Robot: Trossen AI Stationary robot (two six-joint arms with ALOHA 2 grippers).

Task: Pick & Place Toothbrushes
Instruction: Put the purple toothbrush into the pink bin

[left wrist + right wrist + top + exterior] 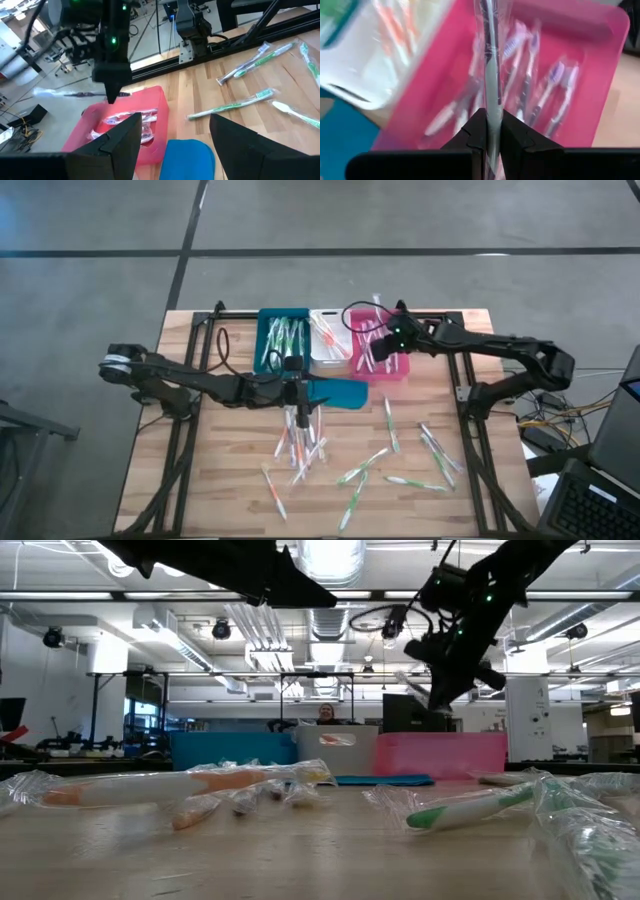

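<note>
Overhead, the right gripper is pinching a wrapped toothbrush above the pink bin; the left gripper is hanging partly open, holding nothing.

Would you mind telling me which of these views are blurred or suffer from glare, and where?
Low view: the wrapped toothbrushes nearest the lens are soft, and the ceiling light blows out. Right wrist view: the pink bin and white bin are smeared, while the held toothbrush in the right gripper is clearer. High view: evenly lit.
</note>
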